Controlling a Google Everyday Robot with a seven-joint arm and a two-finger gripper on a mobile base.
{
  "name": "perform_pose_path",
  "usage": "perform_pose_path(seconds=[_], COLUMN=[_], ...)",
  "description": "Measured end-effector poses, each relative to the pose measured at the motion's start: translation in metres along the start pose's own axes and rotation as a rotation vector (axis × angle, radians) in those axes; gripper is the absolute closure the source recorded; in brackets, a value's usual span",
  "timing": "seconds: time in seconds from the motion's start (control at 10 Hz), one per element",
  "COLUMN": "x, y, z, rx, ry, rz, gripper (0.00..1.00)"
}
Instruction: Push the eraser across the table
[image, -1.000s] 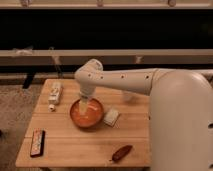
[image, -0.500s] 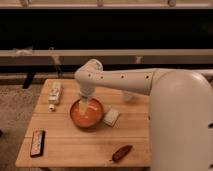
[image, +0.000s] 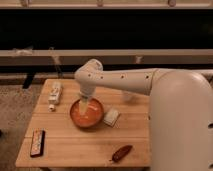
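The eraser lies flat near the front left corner of the light wooden table; it is dark-edged with a reddish-brown face. My gripper hangs from the white arm over the orange bowl at the table's middle, well to the right of and behind the eraser.
A whitish square block lies right of the bowl. A reddish-brown pepper-shaped thing lies near the front edge. A white bottle lies at the back left. A clear cup stands behind the arm. A dark wall with a rail runs behind the table.
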Motion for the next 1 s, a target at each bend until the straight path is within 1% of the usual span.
perform_pose_path(seconds=[0.5,0.6,0.7,0.8,1.0], x=[0.0,-0.001,-0.006,-0.014,-0.036], y=[0.0,0.001,0.004,0.013,0.043], z=[0.0,0.0,-0.002,-0.003,-0.003], rx=[0.0,0.002,0.005,0.002,-0.004], ry=[0.0,-0.007,-0.023,-0.044,-0.071], rz=[0.001,-0.004,-0.026,-0.06,-0.13], gripper=[0.2,0.2,0.2,0.2,0.2])
